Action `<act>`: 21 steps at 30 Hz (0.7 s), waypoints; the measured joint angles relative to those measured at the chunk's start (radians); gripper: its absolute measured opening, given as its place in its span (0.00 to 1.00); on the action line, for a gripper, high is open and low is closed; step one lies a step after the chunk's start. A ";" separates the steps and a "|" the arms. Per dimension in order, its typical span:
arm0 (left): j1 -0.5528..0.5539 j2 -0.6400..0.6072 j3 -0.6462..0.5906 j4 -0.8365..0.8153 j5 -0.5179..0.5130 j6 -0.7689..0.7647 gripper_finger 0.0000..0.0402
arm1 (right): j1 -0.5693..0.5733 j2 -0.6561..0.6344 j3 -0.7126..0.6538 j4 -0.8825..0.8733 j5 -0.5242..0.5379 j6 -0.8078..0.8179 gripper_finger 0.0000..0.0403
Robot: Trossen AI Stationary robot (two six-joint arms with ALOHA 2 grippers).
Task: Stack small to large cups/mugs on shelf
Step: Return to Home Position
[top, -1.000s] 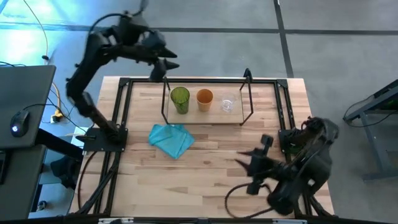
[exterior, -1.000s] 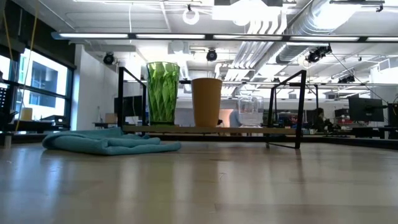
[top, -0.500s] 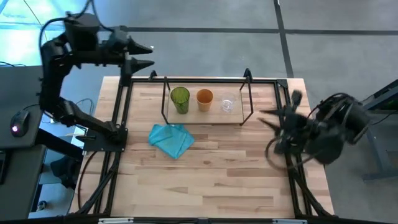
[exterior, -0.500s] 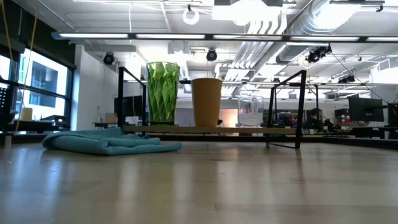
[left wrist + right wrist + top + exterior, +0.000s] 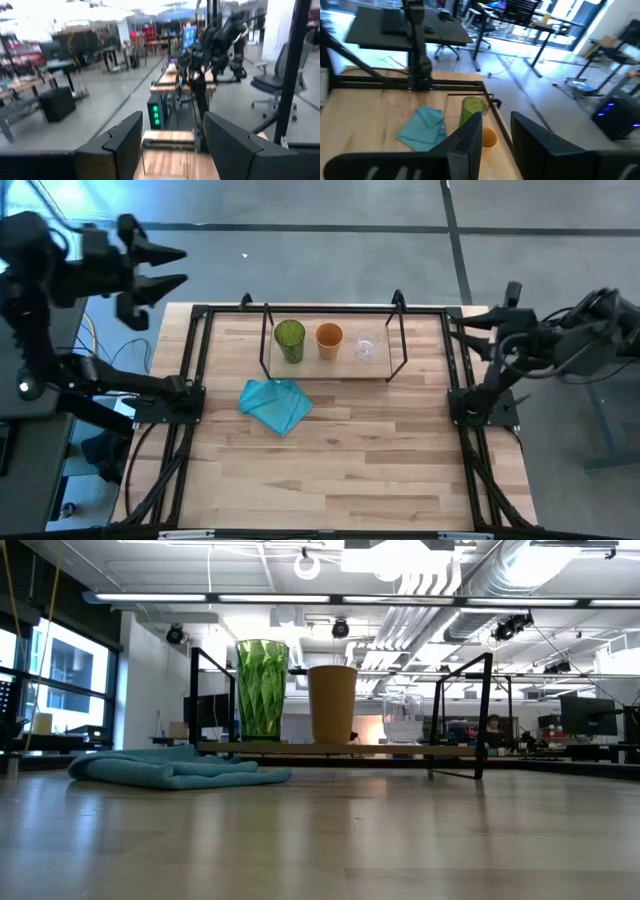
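Since all three cups stand on the rack with nothing left to carry, both arms, I judge, hang clear of the tabletop because their part is done. Nearest the front lies the teal cloth [image 5: 175, 768], crumpled and not part of the row. Just behind it the shelf [image 5: 320, 369] bears the green cup [image 5: 289, 337], orange cup [image 5: 329, 336] and clear cup [image 5: 366, 348], upright, side by side but apart, graded by size. Farther out, the left gripper [image 5: 183, 265] hangs beyond the table's far left corner, fingers apart and empty. The right gripper [image 5: 497, 119] hangs off the right edge, fingers likewise parted on nothing.
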 joint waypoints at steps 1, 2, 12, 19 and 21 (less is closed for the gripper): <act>0.000 -0.010 0.000 0.002 0.000 -0.005 0.50 | 0.000 -0.007 0.000 0.001 -0.020 0.000 0.23; 0.000 -0.021 0.000 0.003 0.004 -0.013 0.50 | 0.000 -0.016 -0.007 0.009 -0.038 0.000 0.23; 0.000 -0.044 -0.003 0.002 0.166 -0.113 0.50 | 0.000 -0.211 -0.441 0.494 -0.258 -0.247 0.23; 0.000 -0.085 -0.146 0.070 0.254 -0.160 0.50 | 0.000 -0.461 -0.856 0.969 -0.352 -0.381 0.23; 0.000 -0.112 -0.223 0.135 0.279 -0.178 0.50 | 0.000 -0.530 -0.955 1.069 -0.354 -0.391 0.23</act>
